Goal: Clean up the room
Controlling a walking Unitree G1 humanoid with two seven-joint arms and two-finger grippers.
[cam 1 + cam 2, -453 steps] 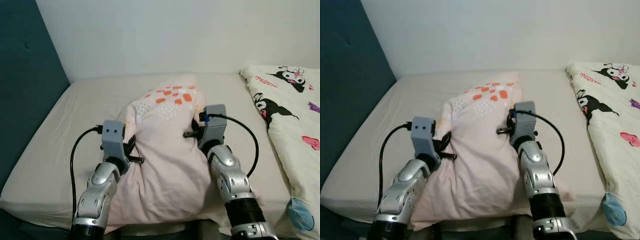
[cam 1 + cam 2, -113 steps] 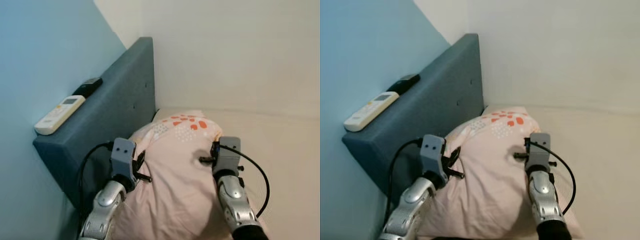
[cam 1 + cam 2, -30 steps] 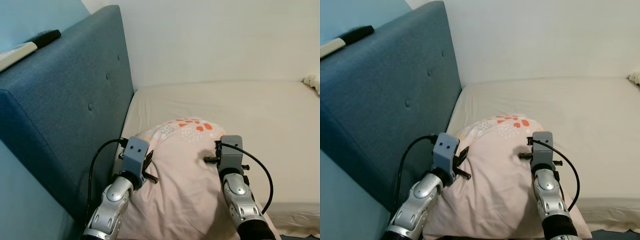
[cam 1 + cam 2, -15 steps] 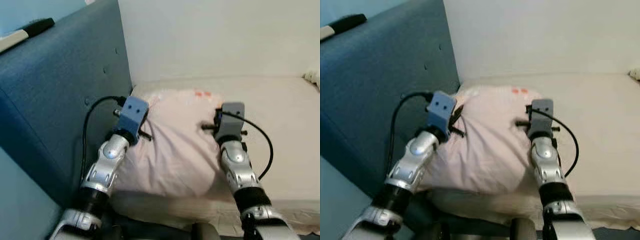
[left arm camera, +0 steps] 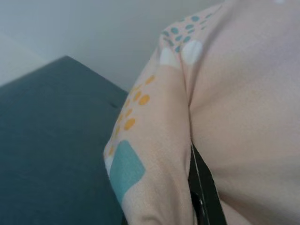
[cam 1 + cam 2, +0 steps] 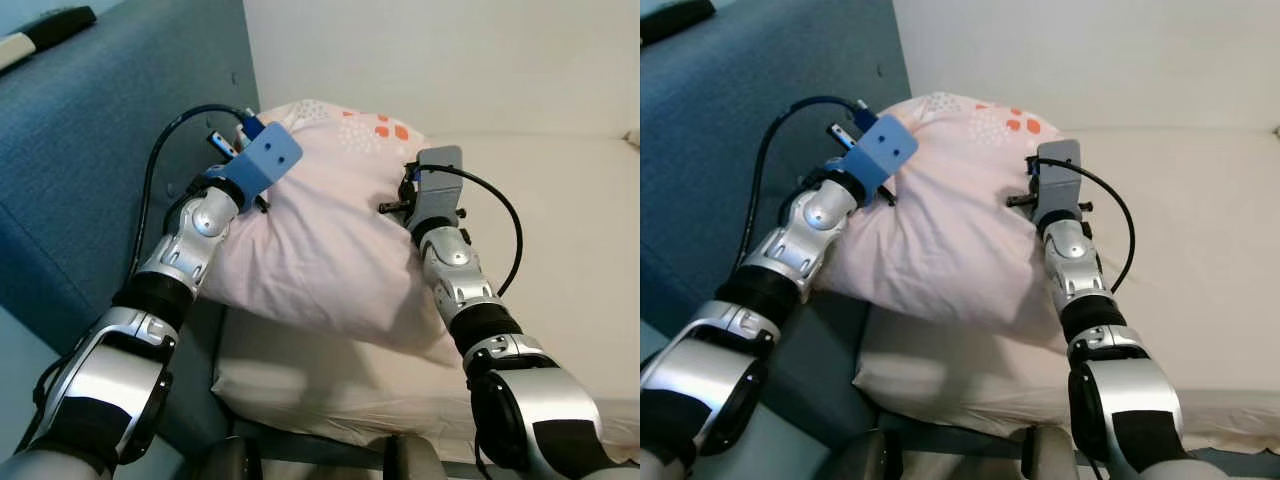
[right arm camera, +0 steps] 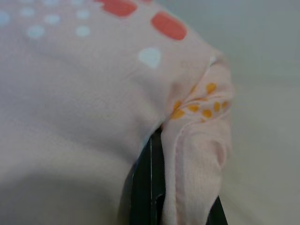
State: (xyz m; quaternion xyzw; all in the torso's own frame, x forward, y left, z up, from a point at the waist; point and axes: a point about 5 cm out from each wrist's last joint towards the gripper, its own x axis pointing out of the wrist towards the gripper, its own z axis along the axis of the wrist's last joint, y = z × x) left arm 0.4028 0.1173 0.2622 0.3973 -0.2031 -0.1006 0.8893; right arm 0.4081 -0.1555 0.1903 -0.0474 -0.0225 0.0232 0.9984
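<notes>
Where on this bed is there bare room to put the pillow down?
Bare mattress runs from the right gripper toward the wall. It is tight on the left, where the pillow and the left gripper sit against the headboard.

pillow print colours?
Pale pink pillow with red-orange, white, yellow and teal dots; clearest in the two wrist views.

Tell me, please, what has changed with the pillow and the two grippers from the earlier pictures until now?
The pink pillow was carried from the middle of the mattress to its head end, then lifted and pushed up toward the blue headboard. Both arms have stretched forward and upward. Unchanged: the left gripper and the right gripper stay clamped on the pillow's two sides.
</notes>
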